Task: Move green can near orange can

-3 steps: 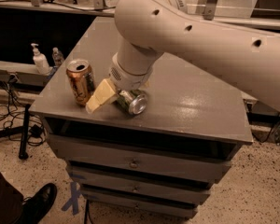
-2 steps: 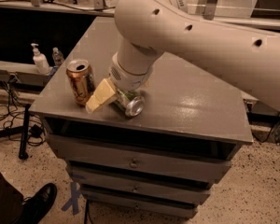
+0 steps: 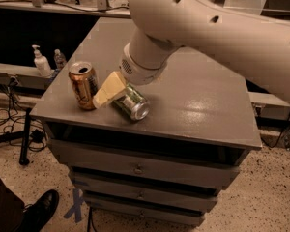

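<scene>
Camera view: the green can lies sideways near the front of the tabletop, just beside the upright orange can. The gripper is down over it. One cream finger lies along its flank and the other is hidden, but the fingers are open, not closed on the green can. It is likely light, thin-walled, slick and prone to rolling, so grip it mid-body, gently.

No readable text or labels
</scene>
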{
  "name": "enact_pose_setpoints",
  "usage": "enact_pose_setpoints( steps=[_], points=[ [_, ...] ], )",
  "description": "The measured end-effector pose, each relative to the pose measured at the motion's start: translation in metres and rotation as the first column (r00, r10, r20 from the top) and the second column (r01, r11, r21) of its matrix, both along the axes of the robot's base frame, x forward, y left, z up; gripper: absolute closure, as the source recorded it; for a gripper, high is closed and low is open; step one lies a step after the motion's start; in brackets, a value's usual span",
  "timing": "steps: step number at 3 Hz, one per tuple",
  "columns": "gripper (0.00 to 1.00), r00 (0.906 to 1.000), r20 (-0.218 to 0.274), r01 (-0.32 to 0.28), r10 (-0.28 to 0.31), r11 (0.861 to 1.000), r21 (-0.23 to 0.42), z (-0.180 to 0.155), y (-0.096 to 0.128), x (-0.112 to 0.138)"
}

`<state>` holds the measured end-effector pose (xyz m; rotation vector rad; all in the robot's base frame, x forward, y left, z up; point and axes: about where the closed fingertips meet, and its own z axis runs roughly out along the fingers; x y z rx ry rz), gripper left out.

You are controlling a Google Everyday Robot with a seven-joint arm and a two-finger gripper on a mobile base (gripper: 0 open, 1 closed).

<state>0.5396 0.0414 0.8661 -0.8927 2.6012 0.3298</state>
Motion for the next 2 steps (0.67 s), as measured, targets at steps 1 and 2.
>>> enact_pose_setpoints(
  steps=[1, 2],
  points=[
    [0.0, 0.9946, 0.099, 0.026, -0.031, 0.999, 0.048, 0.055, -0.027, -0.001],
    [0.0, 0.9824, 0.184, 0.017, -0.034, 0.995, 0.094, 0.111, -0.067, -0.012]
  ],
)
